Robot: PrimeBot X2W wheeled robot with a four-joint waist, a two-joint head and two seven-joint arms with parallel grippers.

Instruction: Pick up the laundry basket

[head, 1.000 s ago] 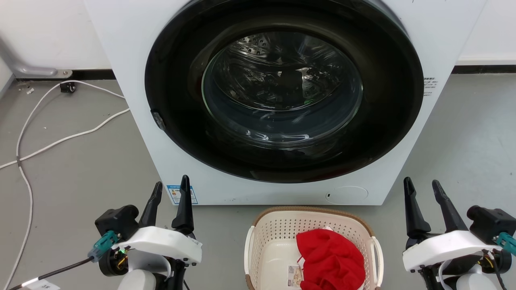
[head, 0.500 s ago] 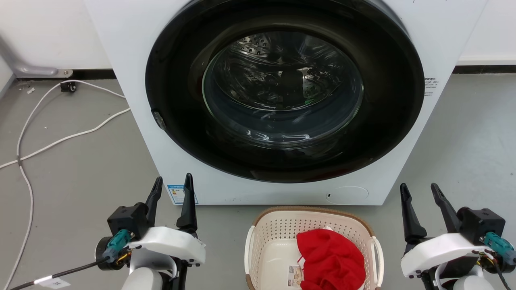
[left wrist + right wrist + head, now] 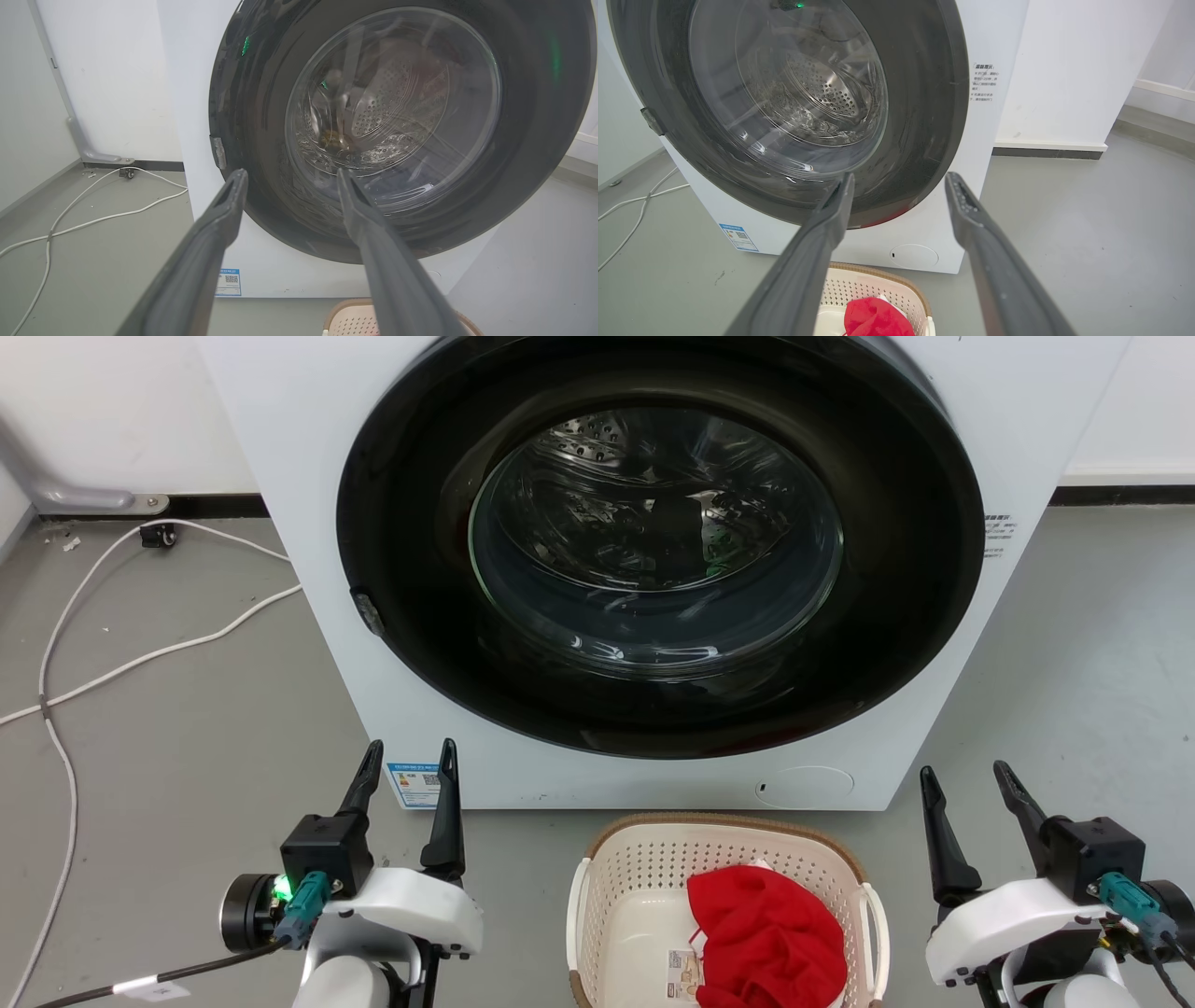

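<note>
**Basket on the floor, both pincers open and empty**

And here is the laundry basket (image 3: 644,873), sitting on the grey floor (image 3: 187,756), low in the middle of the head view. Cream perforated walls, brown woven-look rim, a white handle on each side. Inside, a red garment (image 3: 766,933) is heaped toward the right half, and a small printed label (image 3: 683,975) shows on the bare bottom beside it.

Just behind the basket's far rim stands the washing machine (image 3: 280,448), white body with a big dark round door (image 3: 653,541) whose glass shows the steel drum. Low on its front there is a blue sticker (image 3: 415,782) to the left and a round flap (image 3: 803,787) to the right.

Now the arms. The left pincer (image 3: 412,751) hovers to the basket's left, fingers pointing up toward the machine, spread apart and gripping nothing. The right pincer (image 3: 963,773) mirrors it on the basket's right, also spread with nothing between its fingers. Both are apart from the basket, neither touching a handle. The right wrist view looks ahead at the machine's door, with the basket's rim and the red cloth low between its fingers.

Out at the floor's far left corner, a white cable (image 3: 140,658) loops from the wall across the floor.
</note>
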